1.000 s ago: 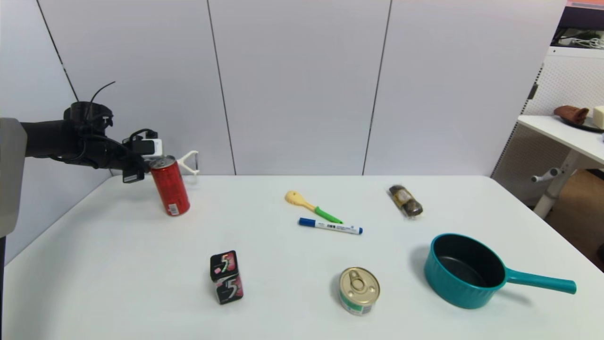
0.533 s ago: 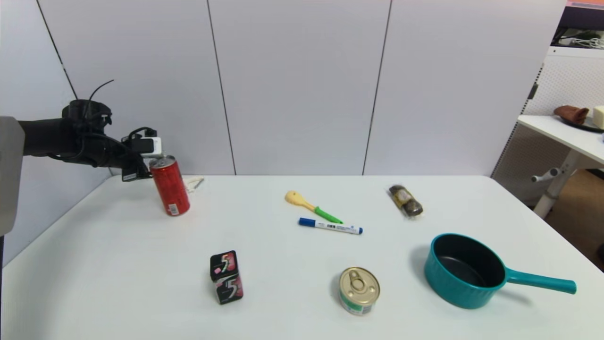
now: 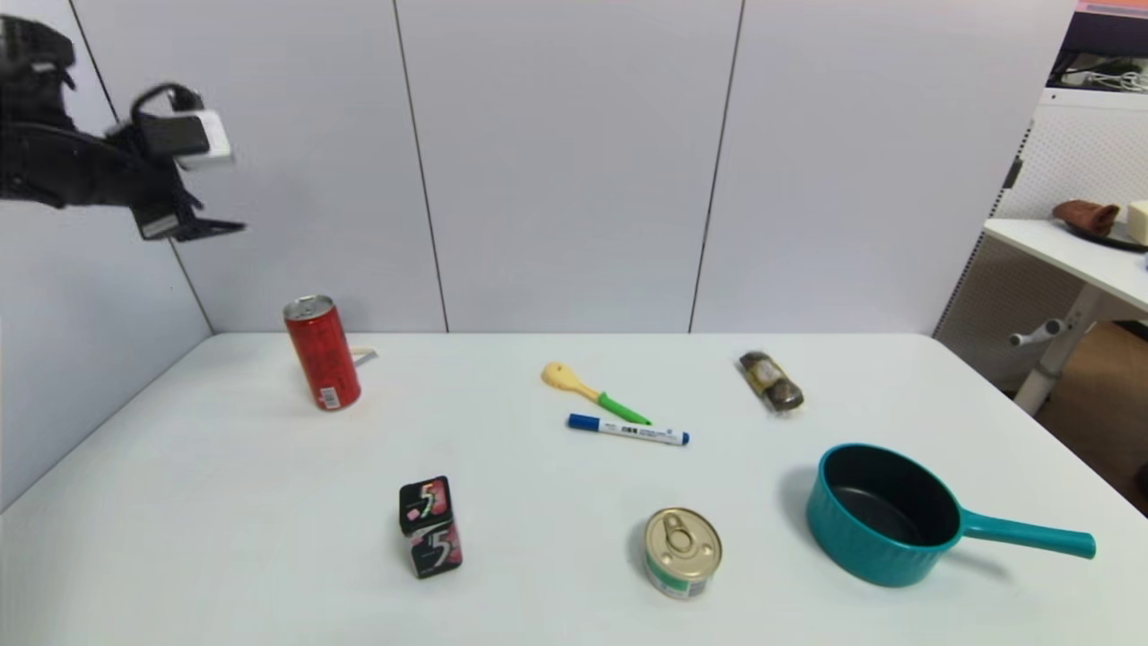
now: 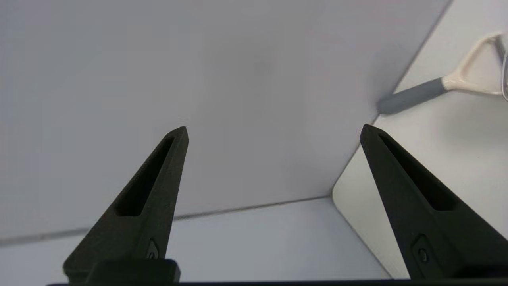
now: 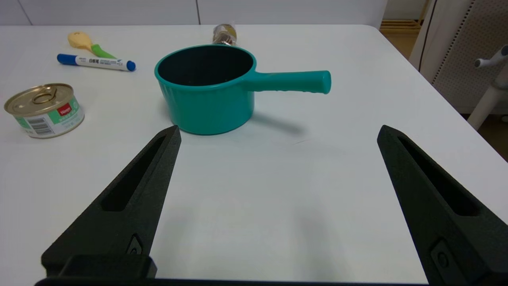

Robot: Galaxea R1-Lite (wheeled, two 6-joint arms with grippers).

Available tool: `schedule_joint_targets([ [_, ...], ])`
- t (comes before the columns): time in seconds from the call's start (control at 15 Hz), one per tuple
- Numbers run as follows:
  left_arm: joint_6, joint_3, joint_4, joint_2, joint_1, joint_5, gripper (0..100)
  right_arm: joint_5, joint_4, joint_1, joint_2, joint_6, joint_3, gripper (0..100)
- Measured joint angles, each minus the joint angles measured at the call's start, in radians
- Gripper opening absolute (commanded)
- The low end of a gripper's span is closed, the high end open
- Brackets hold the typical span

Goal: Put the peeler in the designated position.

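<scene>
The peeler (image 3: 364, 355) lies flat on the table at the far left, just behind the red can (image 3: 323, 353), which hides most of it. In the left wrist view the peeler (image 4: 448, 85) shows its grey handle and cream forked head, resting by the table's corner. My left gripper (image 3: 224, 229) hangs high above the table's far left corner, open and empty, well clear of the peeler. The wrist view shows the same gripper (image 4: 274, 127) with its fingers wide apart against the wall. My right gripper (image 5: 278, 128) is open and empty over the near right part of the table.
A yellow utensil with a green handle (image 3: 592, 391) and a blue-capped marker (image 3: 628, 430) lie mid-table. A gum box (image 3: 430, 526), a tin can (image 3: 682, 551) and a teal pot (image 3: 883, 513) stand near the front. A wrapped chocolate pack (image 3: 770, 381) sits at the back right.
One second ago the left gripper held the peeler behind the red can. It let the peeler go onto the table, then rose up and to the left.
</scene>
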Motion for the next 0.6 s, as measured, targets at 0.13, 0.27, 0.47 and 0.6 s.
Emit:
schedule_joint_targets([
  [0.13,-0.192,0.053,-0.001,-0.149,-0.01,0.087,100,0.0,0.0,0.0,0.0,0.0,0.0,100],
  [0.27,-0.417,0.197,-0.007,-0.297,-0.019,0.122,100,0.0,0.0,0.0,0.0,0.0,0.0,100],
  [0.47,-0.695,0.532,-0.08,-0.5,-0.028,0.158,100,-0.001,0.0,0.0,0.0,0.0,0.0,100],
  [0.6,-0.811,0.788,-0.153,-0.631,-0.035,0.222,100,0.0,0.0,0.0,0.0,0.0,0.0,100],
])
